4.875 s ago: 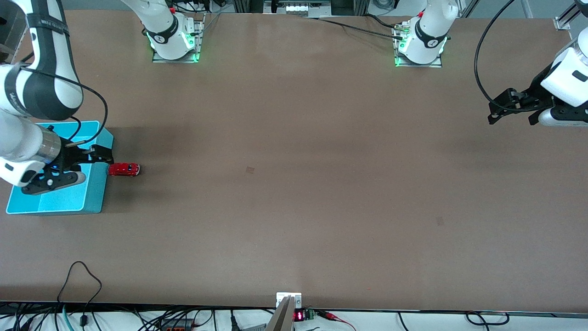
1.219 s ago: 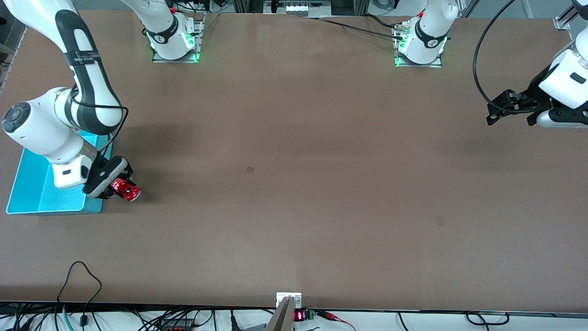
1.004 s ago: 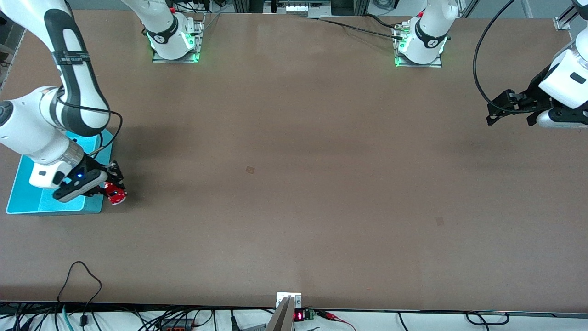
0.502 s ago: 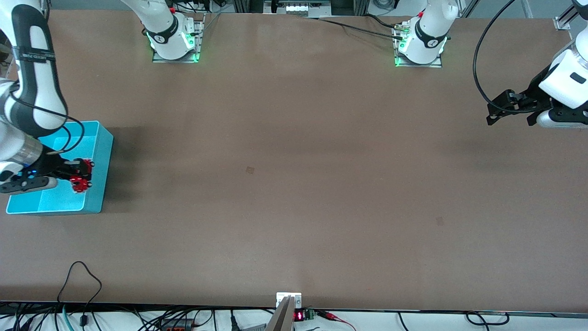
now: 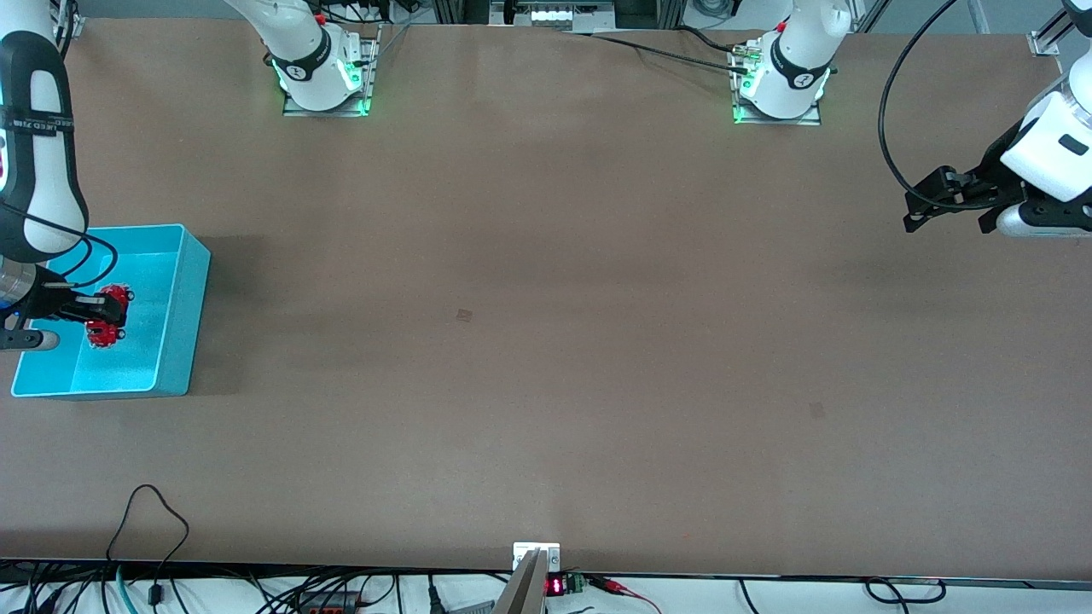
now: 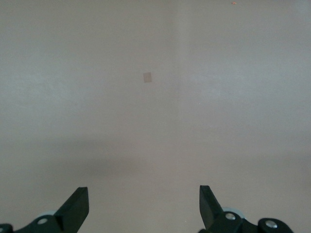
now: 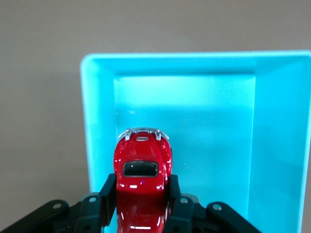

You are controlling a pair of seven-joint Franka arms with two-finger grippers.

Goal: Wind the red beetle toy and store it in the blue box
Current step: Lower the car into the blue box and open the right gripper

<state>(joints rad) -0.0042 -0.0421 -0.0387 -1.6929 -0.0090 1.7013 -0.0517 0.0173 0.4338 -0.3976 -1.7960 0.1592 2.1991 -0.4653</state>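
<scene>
Jaws of your right gripper (image 7: 141,194) are clamping the red beetle toy (image 7: 141,170) by its sides, holding it in the air over the blue box (image 5: 183,298) toward the right arm's end of the worktop (image 5: 546,341), probably so it drops inside when released. You are handling one toy and one box. Your left gripper (image 6: 143,206) is waiting over bare worktop, jaws spread wide and empty.

The right gripper (image 5: 95,317) hangs over the blue box (image 5: 189,281) with its fingers (image 7: 108,191) clamped on the red beetle toy (image 7: 142,170), while the left gripper (image 5: 913,211) waits with its fingers spread wide above the table's left-arm end.
</scene>
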